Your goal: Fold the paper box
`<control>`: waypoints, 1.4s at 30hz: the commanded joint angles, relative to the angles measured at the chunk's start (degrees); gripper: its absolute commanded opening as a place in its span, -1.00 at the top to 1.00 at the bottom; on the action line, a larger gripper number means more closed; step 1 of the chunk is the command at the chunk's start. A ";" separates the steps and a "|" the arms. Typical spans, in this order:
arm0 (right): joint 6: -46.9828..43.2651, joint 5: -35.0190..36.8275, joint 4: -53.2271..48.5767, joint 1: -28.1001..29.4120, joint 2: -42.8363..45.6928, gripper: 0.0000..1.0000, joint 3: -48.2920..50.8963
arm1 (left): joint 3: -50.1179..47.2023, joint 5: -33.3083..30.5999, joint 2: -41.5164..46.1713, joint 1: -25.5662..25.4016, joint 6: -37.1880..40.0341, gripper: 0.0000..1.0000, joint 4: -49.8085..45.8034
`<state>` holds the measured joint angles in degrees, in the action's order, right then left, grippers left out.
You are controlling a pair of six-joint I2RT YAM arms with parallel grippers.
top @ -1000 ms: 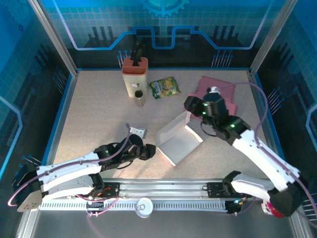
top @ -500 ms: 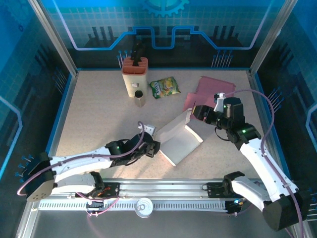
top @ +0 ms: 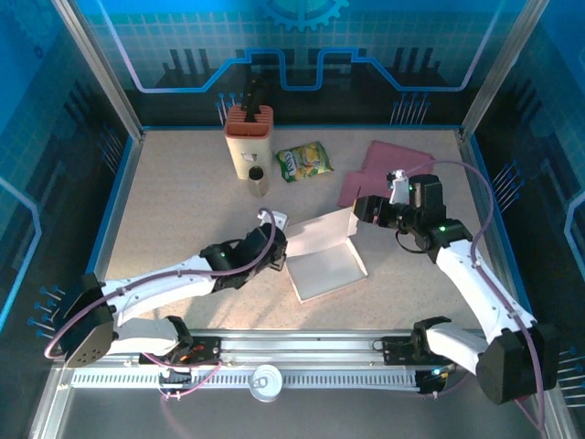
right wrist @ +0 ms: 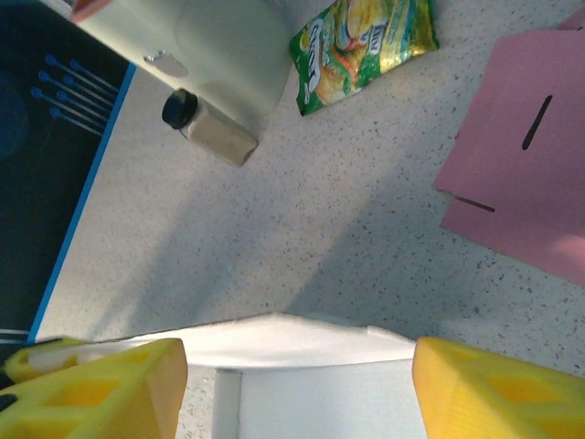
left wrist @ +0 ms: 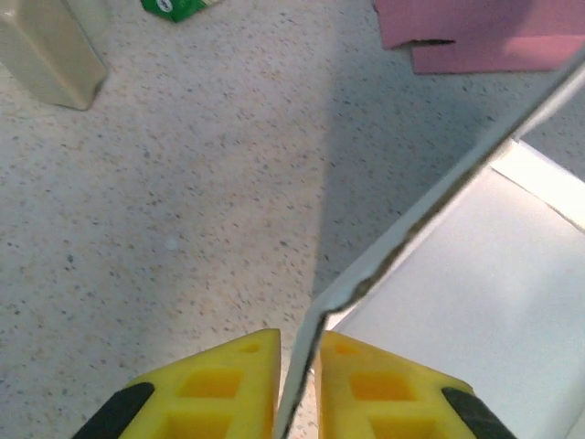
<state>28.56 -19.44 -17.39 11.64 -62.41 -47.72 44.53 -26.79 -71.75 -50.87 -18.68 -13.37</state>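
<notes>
Left claw (left wrist: pixel 297 389) closing on paper box (left wrist: pixel 484 302) flap, plainest from wrist

Paper box (top: pixel 324 265): was plain white.
Left fingers (left wrist: pixel 215 393): were yellow.
Right fingers (right wrist: pixel 91 389): were yellow too.
Card sheet (top: pixel 386 163): was pink.
Snack packet (top: pixel 304 161): was green with yellow print.
Knife block (top: pixel 245 151): was cream, topped orange-red.
Jar (right wrist: pixel 215 133): had a black lid.
Table (top: pixel 183 201): was beige, finely dark-speckled.
Back wall (top: pixel 366 37): was blue, gridded.

the paper box (top: pixel 324 270) lies between left claw (top: pixel 277 249) and right claw (top: pixel 358 208), knife block (top: pixel 249 139) and snack bag (top: pixel 304 161) behind it.
</notes>
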 commanded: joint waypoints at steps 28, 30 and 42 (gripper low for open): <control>-28.31 -0.32 -1.60 1.22 -22.12 -0.28 -13.63 | 6.49 12.02 -7.30 15.81 21.11 0.73 6.78; -30.69 -0.75 -4.24 2.11 -24.63 -0.24 -16.25 | 6.66 12.03 -7.86 16.35 21.23 0.72 6.93; -33.96 1.78 -3.28 4.55 -29.43 -0.04 -18.19 | 7.22 14.22 -9.55 18.88 21.82 0.66 7.81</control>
<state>-3.57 -18.17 -20.38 15.38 -90.72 -64.25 50.17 -14.09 -80.60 -32.49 2.11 -6.79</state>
